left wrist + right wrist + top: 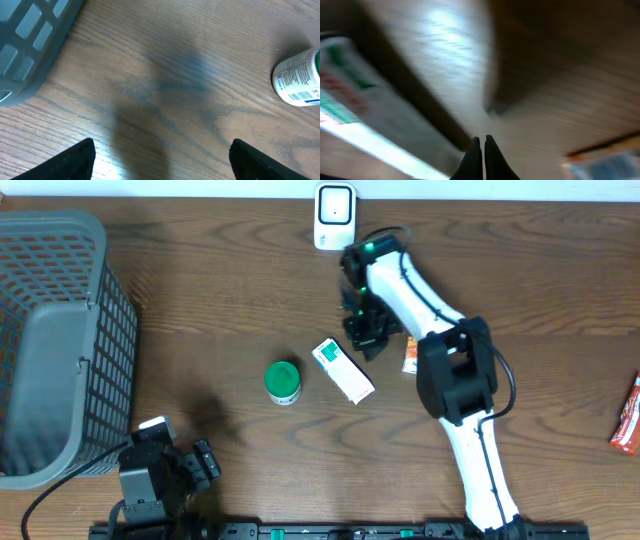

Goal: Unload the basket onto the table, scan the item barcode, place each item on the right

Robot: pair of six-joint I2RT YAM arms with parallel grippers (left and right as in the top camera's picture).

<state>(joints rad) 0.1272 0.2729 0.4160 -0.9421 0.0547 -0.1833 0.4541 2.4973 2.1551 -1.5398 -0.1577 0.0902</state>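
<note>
we see right claw [483,145] pinched shut, empty, white-green box [360,115] just left of it; left claw [162,155] wide, empty, green-capped bottle [297,77] ahead to its right.

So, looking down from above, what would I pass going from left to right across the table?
Grey basket → green-capped bottle → white and green box → small orange packet, partly under the right arm → red packet at the right edge.
</note>
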